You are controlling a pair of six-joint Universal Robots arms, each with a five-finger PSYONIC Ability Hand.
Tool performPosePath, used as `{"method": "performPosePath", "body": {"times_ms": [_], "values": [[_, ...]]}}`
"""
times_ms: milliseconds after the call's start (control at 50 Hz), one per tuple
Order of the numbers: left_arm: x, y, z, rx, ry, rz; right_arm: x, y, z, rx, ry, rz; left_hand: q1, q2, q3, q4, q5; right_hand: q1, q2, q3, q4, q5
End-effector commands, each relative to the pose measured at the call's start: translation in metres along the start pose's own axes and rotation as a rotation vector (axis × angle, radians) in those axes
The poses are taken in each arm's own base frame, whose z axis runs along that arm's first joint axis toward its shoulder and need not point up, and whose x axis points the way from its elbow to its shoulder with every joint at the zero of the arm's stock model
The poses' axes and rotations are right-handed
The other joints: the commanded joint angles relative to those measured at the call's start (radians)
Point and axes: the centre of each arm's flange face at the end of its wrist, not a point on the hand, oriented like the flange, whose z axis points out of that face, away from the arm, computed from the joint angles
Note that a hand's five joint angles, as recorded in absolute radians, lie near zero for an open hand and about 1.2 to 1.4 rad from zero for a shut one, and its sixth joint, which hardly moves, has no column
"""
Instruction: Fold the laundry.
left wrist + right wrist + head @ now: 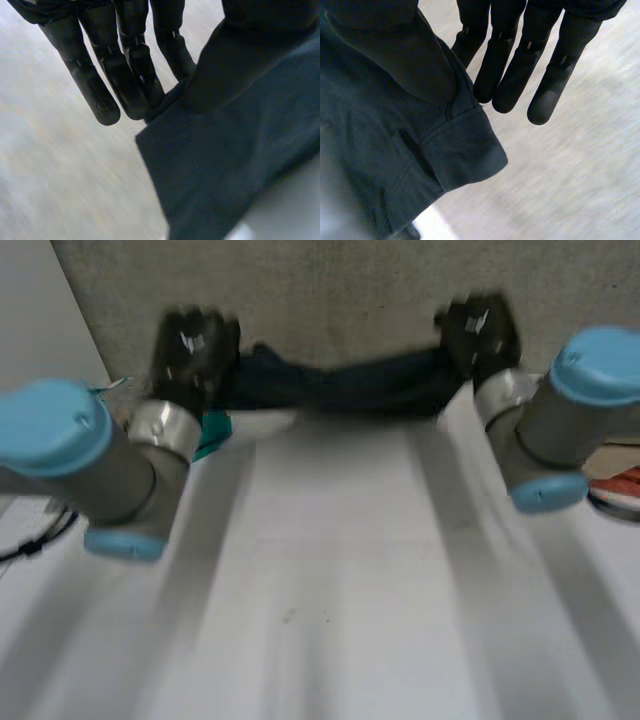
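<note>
Nearest me, the white table lies bare; both arms reach across it to the far edge. Left hand: straight fingers and thumb pinch one end of the dark garment. Right hand: same pinch, thumb on top, beside a hemmed edge. The garment hangs bunched in a band between the hands along the far edge. My call: spreading step. I'd hold both pinches firm, draw the hands apart evenly, then lay it flat toward me, clear of the teal item by the left hand.
</note>
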Motion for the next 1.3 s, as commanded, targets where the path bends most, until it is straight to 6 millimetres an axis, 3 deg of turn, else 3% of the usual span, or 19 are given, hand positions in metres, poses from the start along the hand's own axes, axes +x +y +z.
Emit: {"method": "performPosePath", "body": {"times_ms": [20,100,240,420,440,500,520,580,680,800,900,1120,1300], "values": [[0.035,0.055,-0.072,-0.317,0.151,0.017,-0.041,0.066,-0.06,-0.306,-0.193,-0.103,0.262,0.194,0.199,0.195,0.209,0.295,0.205,0.202,0.194,0.196],[0.031,0.05,-0.1,-0.413,0.183,0.026,-0.045,0.067,-0.091,-0.388,-0.256,-0.131,0.262,0.194,0.199,0.195,0.209,0.295,0.205,0.202,0.194,0.196],[0.024,0.026,-0.147,-0.545,0.243,0.035,-0.031,0.029,-0.144,-0.418,-0.302,-0.136,0.262,0.194,0.199,0.195,0.209,0.295,0.205,0.202,0.194,0.196],[0.025,0.012,-0.194,-0.652,0.316,0.044,-0.025,0.008,-0.193,-0.486,-0.363,-0.156,0.251,0.183,0.187,0.184,0.198,0.295,0.205,0.202,0.194,0.196],[0.029,0.008,-0.201,-0.657,0.345,0.058,-0.025,0.008,-0.196,-0.495,-0.369,-0.163,-0.026,-0.093,-0.089,-0.092,-0.078,0.295,0.205,0.202,0.194,0.196],[0.032,0.001,-0.207,-0.653,0.376,0.082,-0.026,0.011,-0.203,-0.514,-0.384,-0.19,-0.339,-0.406,-0.402,-0.405,-0.391,0.295,0.205,0.202,0.194,0.196],[0.031,-0.002,-0.207,-0.642,0.377,0.097,-0.026,0.012,-0.204,-0.516,-0.387,-0.194,-0.54,-0.608,-0.603,-0.607,-0.593,0.295,0.205,0.202,0.194,0.196],[0.027,-0.007,-0.2,-0.617,0.359,0.108,-0.025,0.016,-0.206,-0.527,-0.387,-0.194,-0.844,-0.912,-0.907,-0.911,-0.897,0.295,0.205,0.202,0.194,0.196],[0.002,-0.017,-0.169,-0.558,0.249,0.098,-0.022,0.023,-0.204,-0.539,-0.367,-0.185,-0.851,-0.918,-0.914,-0.917,-0.903,0.295,0.205,0.202,0.194,0.196],[-0.028,-0.012,-0.135,-0.516,0.18,0.068,-0.025,0.026,-0.205,-0.515,-0.354,-0.18,-0.824,-0.892,-0.887,-0.891,-0.877,0.295,0.205,0.202,0.194,0.196],[-0.041,0.026,-0.106,-0.46,0.29,-0.013,-0.027,0.027,-0.205,-0.504,-0.35,-0.183,-0.64,-0.708,-0.703,-0.706,-0.693,0.295,0.205,0.202,0.194,0.196],[-0.037,0.093,-0.086,-0.504,0.422,-0.113,-0.033,0.036,-0.206,-0.525,-0.368,-0.178,-0.463,-0.531,-0.526,-0.53,-0.516,0.295,0.205,0.202,0.194,0.196],[-0.029,0.112,-0.072,-0.458,0.441,-0.064,-0.037,0.043,-0.208,-0.542,-0.378,-0.176,-0.445,-0.513,-0.508,-0.512,-0.498,0.295,0.205,0.202,0.194,0.196]]}}
